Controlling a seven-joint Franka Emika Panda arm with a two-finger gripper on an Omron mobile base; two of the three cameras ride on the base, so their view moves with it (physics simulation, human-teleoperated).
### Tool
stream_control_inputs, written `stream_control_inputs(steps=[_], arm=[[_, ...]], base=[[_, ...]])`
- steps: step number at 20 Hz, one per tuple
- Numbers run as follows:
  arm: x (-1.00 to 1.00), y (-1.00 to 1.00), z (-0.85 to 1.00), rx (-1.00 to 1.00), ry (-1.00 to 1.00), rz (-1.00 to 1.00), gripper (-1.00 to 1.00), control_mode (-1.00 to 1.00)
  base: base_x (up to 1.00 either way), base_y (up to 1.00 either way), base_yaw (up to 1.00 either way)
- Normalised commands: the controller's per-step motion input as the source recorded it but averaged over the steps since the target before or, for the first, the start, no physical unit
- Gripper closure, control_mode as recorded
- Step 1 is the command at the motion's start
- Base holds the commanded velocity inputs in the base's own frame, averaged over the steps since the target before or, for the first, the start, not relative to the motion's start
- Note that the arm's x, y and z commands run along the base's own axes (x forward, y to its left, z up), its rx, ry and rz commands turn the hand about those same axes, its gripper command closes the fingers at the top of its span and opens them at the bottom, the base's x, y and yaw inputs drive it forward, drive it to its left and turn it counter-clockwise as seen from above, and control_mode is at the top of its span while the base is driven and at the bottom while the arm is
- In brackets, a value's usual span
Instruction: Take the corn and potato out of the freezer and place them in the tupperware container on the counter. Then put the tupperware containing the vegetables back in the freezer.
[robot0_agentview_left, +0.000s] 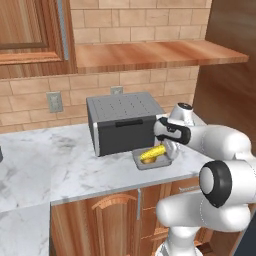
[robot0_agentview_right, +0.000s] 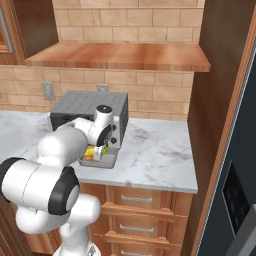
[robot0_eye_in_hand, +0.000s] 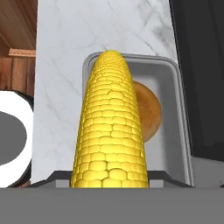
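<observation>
Hand view: corn (robot0_eye_in_hand: 111, 122) is sitting clamped between the jaws, reaching straight out from them over the tupperware container (robot0_eye_in_hand: 175, 78). Potato (robot0_eye_in_hand: 148, 111) is lying in that tray just beside the cob (partly hidden), with the toaster oven (robot0_agentview_left: 122, 122) standing beyond on the counter (robot0_agentview_left: 45, 160).

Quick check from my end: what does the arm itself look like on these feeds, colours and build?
The arm is glossy white, built of fat rounded segments with black rings at the joints and a black-capped elbow. The wrist carries a short white cylinder with a dark round cap. No loose cables are visible. The gripper is white and black, its jaws closed on the corn.
</observation>
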Motion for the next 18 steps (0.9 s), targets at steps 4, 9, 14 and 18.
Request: stream_control_inputs(steps=[4, 9, 14, 18], arm=[[0.16, 0.07, -0.23, 0.00, 0.00, 0.00, 1.00, -1.00], [0.40, 0.01, -0.30, 0.00, 0.00, 0.01, 1.00, -1.00], [-0.10, 0.00, -0.06, 0.00, 0.00, 0.00, 1.00, -1.00], [-0.14, 0.00, 0.00, 0.00, -0.05, 0.01, -1.00, -1.00]], base=[[0.00, 0.00, 0.00], [0.00, 0.00, 0.00], [0.00, 0.00, 0.00], [0.00, 0.00, 0.00]])
